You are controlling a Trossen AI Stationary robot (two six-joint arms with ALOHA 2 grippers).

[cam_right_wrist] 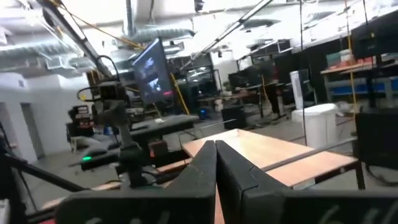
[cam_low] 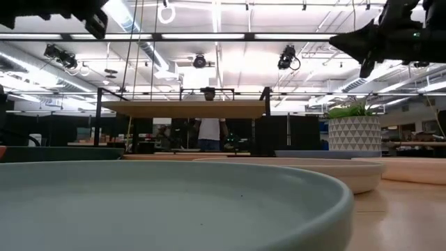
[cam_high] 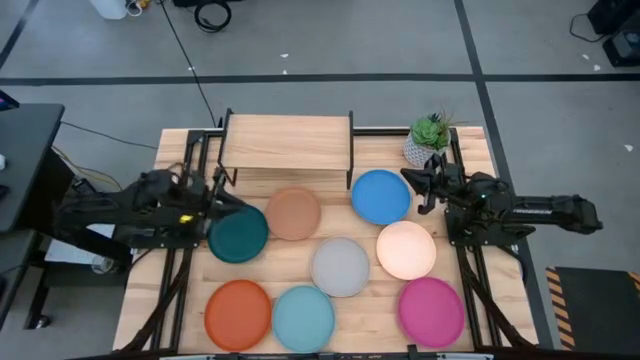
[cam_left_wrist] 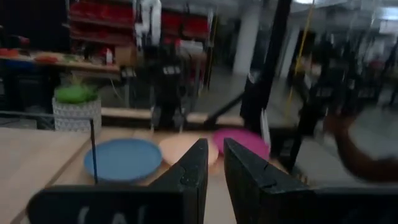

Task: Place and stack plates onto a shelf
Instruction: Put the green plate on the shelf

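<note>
Two fingers apiece, eight plates

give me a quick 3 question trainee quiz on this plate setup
1. True or false: a plate is already on the shelf.
2. Which plate lies nearest the left gripper? A) magenta B) dark teal C) cream
3. Fill in: the potted plant stands beside the ____ plate.

Key:
1. False; the shelf top is bare.
2. B, the dark teal plate.
3. Blue; the blue plate lies just in front of the plant and a little to its left.
</note>
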